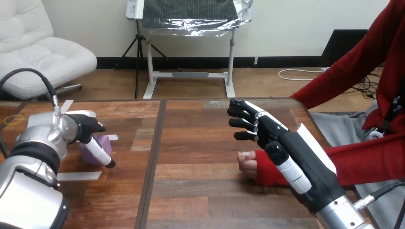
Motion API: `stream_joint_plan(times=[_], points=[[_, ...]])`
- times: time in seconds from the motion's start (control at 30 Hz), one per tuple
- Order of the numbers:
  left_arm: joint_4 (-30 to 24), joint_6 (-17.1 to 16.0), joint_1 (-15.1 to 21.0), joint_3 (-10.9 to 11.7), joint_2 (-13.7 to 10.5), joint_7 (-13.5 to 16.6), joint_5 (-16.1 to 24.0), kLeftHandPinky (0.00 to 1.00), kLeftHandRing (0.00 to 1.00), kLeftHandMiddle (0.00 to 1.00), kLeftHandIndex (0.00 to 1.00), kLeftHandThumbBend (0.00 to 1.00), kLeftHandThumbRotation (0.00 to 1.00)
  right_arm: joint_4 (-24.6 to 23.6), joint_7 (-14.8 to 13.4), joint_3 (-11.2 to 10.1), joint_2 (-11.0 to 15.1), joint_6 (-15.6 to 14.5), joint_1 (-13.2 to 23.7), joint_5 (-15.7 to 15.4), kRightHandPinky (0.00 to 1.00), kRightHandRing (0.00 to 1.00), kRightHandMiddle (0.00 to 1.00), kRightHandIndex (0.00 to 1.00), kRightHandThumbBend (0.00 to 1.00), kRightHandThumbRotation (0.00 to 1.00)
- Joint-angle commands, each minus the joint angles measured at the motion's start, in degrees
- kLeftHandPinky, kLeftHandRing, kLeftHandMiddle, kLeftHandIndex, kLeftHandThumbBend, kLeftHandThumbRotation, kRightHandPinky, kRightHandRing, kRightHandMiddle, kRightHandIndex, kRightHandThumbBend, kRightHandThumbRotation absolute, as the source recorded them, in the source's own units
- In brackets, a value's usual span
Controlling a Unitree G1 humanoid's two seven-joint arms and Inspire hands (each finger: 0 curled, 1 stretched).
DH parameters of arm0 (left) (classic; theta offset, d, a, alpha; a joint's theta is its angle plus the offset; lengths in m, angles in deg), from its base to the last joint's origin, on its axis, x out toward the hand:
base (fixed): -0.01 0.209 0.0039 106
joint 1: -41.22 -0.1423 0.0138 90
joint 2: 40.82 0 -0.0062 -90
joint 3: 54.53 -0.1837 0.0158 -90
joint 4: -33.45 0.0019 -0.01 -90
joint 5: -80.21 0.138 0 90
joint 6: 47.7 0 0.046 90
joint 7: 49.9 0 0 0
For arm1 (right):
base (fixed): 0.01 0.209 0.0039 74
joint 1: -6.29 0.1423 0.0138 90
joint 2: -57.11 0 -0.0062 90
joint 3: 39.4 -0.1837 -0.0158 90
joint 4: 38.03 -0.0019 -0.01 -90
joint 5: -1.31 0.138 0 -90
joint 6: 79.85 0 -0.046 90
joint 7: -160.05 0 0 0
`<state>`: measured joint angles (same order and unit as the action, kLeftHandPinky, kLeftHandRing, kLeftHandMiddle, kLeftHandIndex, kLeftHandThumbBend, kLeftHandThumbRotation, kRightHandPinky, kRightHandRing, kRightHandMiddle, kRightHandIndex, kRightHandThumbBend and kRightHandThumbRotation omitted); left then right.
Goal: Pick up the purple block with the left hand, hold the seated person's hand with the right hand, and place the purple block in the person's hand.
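The purple block [102, 143] rests on the table at the left, partly hidden by my left hand [85, 128]. That hand is right at the block, its straight thumb [99, 151] slanting down across the block's near face; I see no curl round the block. At the right, my right hand [279, 143] hovers with fingers [244, 124] straight, pointing left. The person's hand [247, 164], red-sleeved, lies loosely closed on the table just below and left of my right thumb, which covers part of their sleeve. I see no grip on it.
White tape strips [79, 175] lie on the wooden table [191, 191] near the block. A dark seam [154, 162] runs down the tabletop between the two hands. The person's other red sleeve [334, 81] reaches along the table's right edge.
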<state>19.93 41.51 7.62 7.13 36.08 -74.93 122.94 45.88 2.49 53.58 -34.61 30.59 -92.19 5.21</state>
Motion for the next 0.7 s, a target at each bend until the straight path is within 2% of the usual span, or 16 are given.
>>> stream_joint_plan(times=[0.0, 0.2, 0.33, 0.53, 0.67], points=[[-0.5, -0.2, 5.1, -2.0, 0.1, 1.7, 1.5, 0.96, 1.00, 0.99, 0.96, 0.63, 0.24, -3.4, 0.1, -0.9, 0.9, 0.3, 3.2, 0.6, 0.81, 0.87, 0.90, 0.91, 0.98, 1.00], [-0.5, -1.0, 4.5, -3.9, 0.1, 3.3, 3.2, 0.94, 1.00, 0.98, 0.96, 0.56, 0.22, -3.2, 0.1, -0.9, 0.9, 0.5, 3.2, 0.6, 0.81, 0.87, 0.90, 0.91, 0.96, 1.00], [-0.4, -1.1, 4.1, -4.5, 0.3, 4.1, 3.7, 0.93, 1.00, 0.98, 0.95, 0.48, 0.11, -3.2, 0.1, -1.0, 1.0, 0.7, 3.2, 0.6, 0.81, 0.87, 0.89, 0.91, 0.96, 1.00], [-0.3, -1.7, 3.7, -5.6, 0.3, 5.3, 4.3, 0.91, 0.99, 0.97, 0.94, 0.47, 0.03, -3.2, 0.0, -1.0, 1.0, 0.8, 3.2, 0.5, 0.80, 0.87, 0.89, 0.90, 0.94, 1.00], [-0.2, -1.8, 3.4, -6.2, 0.3, 6.3, 4.4, 0.89, 0.98, 0.96, 0.93, 0.49, 0.01, -3.1, -0.1, -1.0, 1.0, 0.9, 3.2, 0.6, 0.80, 0.86, 0.89, 0.90, 0.94, 1.00]])
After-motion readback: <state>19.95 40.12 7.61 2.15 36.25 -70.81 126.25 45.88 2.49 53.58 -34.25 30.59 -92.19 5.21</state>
